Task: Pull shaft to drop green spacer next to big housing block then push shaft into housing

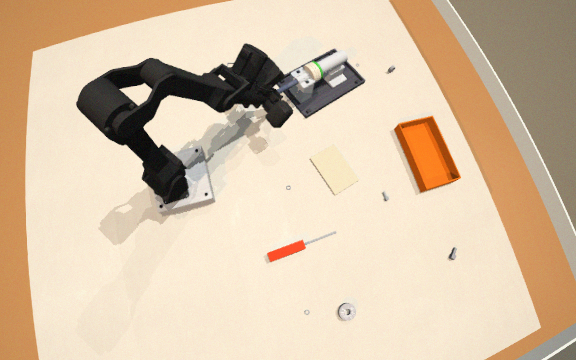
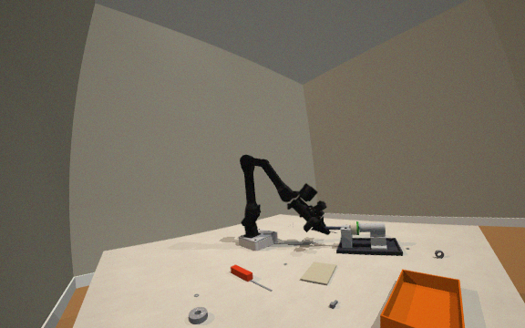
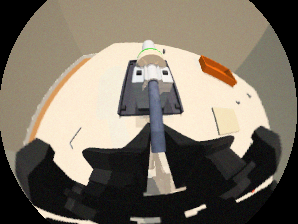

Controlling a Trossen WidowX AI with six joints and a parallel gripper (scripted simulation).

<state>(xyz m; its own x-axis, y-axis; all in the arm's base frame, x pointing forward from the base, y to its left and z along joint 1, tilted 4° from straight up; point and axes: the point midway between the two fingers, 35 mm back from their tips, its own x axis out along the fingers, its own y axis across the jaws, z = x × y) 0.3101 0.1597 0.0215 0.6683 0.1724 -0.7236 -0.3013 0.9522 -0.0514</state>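
While my gripper [image 1: 279,92] [image 2: 330,230] [image 3: 153,125] pinches the shaft [image 1: 289,85] [image 2: 334,228] [image 3: 156,112], green spacer [image 1: 319,69] [image 2: 357,228] [image 3: 150,49]: undropped; drop, reinsertion, release: outstanding.

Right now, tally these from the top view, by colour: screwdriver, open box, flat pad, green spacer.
Red-handled screwdriver: 1
Orange rectangular open box: 1
Pale yellow flat rectangular pad: 1
Green ring-shaped spacer: 1
Total: 4
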